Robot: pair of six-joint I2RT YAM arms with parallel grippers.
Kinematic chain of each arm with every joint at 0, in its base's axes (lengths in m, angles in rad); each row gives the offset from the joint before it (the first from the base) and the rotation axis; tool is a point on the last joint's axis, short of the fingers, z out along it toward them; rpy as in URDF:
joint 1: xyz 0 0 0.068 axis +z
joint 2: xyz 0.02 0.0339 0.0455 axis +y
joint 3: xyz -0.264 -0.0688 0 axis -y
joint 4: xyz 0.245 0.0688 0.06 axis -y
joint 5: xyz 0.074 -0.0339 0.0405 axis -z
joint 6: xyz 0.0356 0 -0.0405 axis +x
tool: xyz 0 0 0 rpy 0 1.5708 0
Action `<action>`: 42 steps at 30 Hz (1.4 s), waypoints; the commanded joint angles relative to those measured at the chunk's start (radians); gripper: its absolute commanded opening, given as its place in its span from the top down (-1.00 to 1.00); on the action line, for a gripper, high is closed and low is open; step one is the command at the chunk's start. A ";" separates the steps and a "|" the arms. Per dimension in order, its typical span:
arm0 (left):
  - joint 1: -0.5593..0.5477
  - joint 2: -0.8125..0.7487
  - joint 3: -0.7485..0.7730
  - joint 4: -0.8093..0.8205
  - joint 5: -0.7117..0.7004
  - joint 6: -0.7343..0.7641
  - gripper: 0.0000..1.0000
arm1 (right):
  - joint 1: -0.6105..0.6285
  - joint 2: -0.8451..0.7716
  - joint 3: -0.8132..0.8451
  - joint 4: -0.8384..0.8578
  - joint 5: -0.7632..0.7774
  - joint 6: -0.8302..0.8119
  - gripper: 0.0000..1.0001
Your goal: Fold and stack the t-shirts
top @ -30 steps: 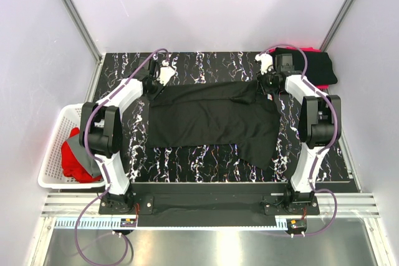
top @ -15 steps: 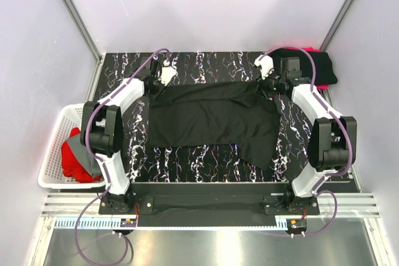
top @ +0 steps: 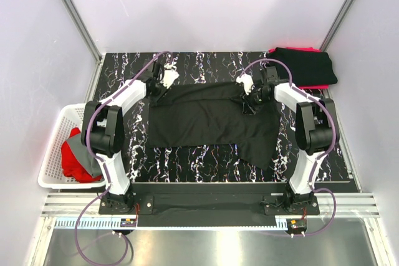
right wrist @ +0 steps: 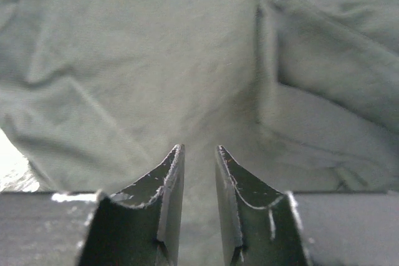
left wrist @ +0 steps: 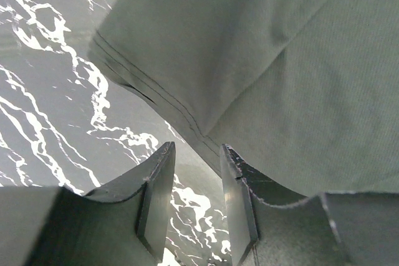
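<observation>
A black t-shirt (top: 212,116) lies spread out across the middle of the table, with a flap hanging toward the front right. My left gripper (top: 159,89) is at its far left corner. In the left wrist view the left gripper (left wrist: 196,151) is open over bare table, and the shirt's stitched hem (left wrist: 156,91) lies just past the fingertips. My right gripper (top: 249,99) hovers over the shirt's far right part. In the right wrist view the right gripper (right wrist: 199,149) stands narrowly open above wrinkled cloth (right wrist: 156,60), nothing pinched between its fingers.
A folded black shirt on a red one (top: 307,66) sits stacked at the back right corner. A white slatted basket (top: 53,154) left of the table holds red and grey shirts (top: 78,157). Marbled black table (top: 206,63) shows beyond the shirt.
The right arm has swung left from the shirt's far right corner to above the cloth, its jaws a little wider. The left gripper has shifted slightly right.
</observation>
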 commanded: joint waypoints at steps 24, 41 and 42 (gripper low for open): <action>-0.008 -0.037 0.003 0.021 -0.001 -0.003 0.20 | 0.018 0.176 0.240 0.083 0.204 -0.021 0.34; -0.013 -0.011 0.025 0.021 -0.001 0.004 0.21 | 0.021 0.060 0.338 -0.182 -0.017 0.026 0.86; -0.013 -0.010 0.025 0.021 -0.001 0.004 0.21 | 0.023 0.058 0.338 -0.191 -0.027 0.034 0.86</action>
